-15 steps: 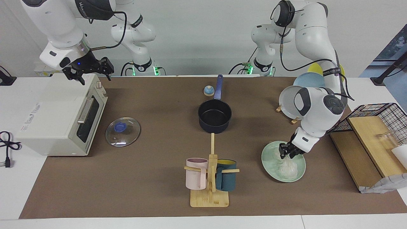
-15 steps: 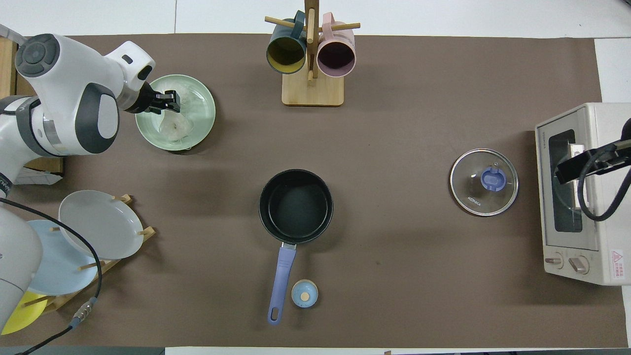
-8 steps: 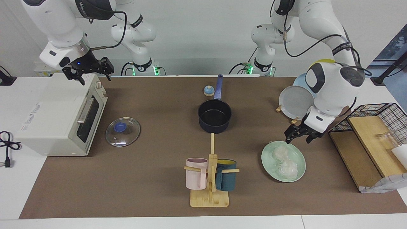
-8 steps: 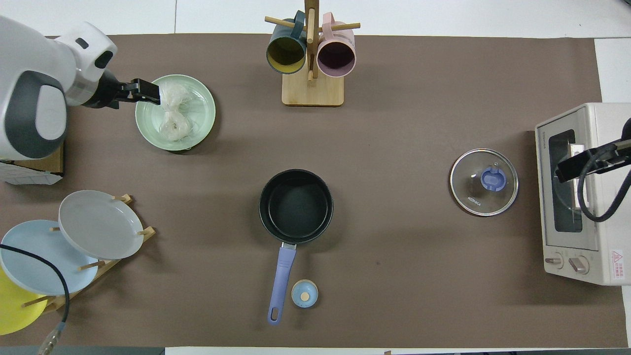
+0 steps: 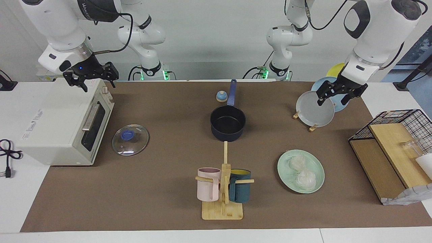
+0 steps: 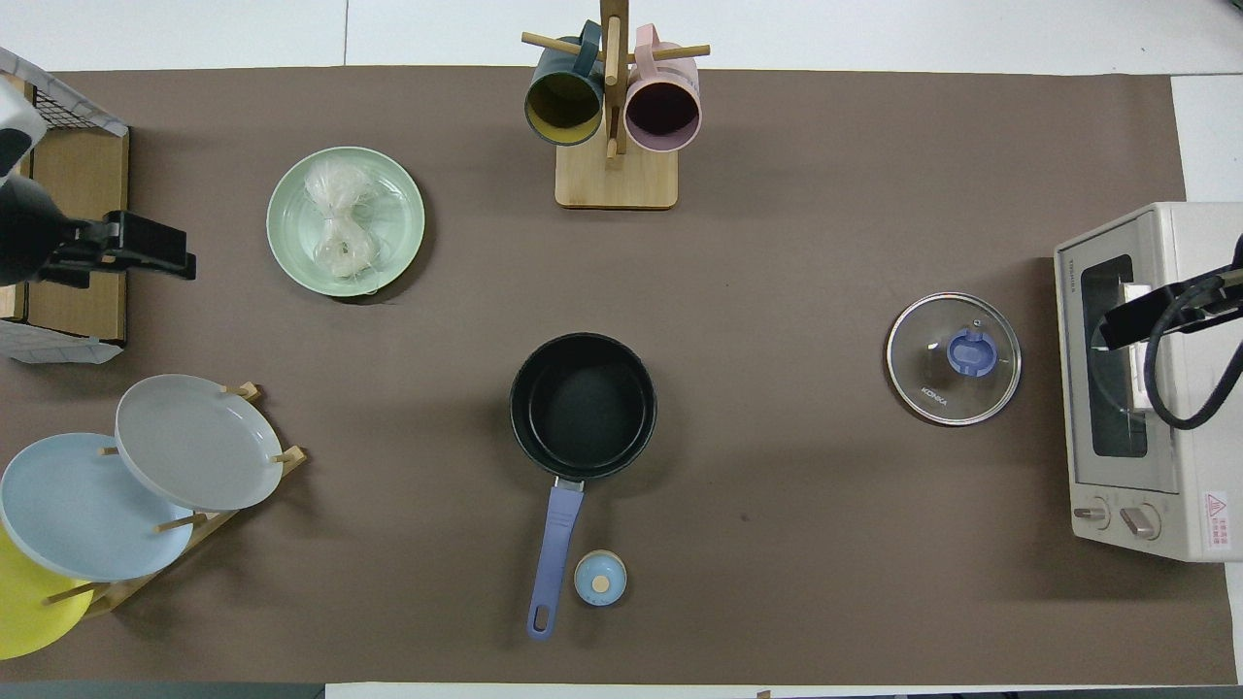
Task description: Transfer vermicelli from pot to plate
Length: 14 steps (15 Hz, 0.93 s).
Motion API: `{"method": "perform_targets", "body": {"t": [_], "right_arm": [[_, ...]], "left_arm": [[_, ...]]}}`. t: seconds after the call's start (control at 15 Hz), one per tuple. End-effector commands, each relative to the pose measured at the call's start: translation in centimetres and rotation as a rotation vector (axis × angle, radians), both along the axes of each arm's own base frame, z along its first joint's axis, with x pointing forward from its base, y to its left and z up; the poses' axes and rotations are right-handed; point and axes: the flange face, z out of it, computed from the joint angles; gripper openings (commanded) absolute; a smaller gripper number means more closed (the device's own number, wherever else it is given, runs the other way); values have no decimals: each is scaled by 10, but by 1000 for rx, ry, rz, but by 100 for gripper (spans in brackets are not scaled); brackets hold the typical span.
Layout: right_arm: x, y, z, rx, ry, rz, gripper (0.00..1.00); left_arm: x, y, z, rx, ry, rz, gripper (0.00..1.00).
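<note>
Facing view is showing the vermicelli (image 5: 301, 171) lying on the plate (image 5: 284, 168), the pot (image 5: 228, 123) sitting bare; left claw (image 5: 340, 93), spread, is hanging high beside the plate rack (image 5: 312, 128); right claw (image 5: 90, 75), spread, is waiting above the oven (image 5: 57, 121).

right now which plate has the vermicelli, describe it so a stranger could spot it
Start at the wooden mug stand with two hanging mugs, then look toward the left arm's end of the table. The plate lies flat there, pale mint green, holding the clump of white vermicelli; the other plates stand tilted in a rack.
</note>
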Motion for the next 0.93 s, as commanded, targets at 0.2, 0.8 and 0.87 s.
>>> {"method": "perform_targets", "body": {"t": [0.2, 0.8, 0.87], "right_arm": [[-5, -6, 0, 20, -9, -24, 100], [-5, -4, -1, 20, -6, -23, 100], [-5, -3, 0, 20, -7, -20, 100]], "left_arm": [[-35, 14, -13, 32, 57, 25, 100], [-28, -4, 26, 69, 97, -20, 100], [-32, -5, 25, 70, 114, -20, 100]]}}
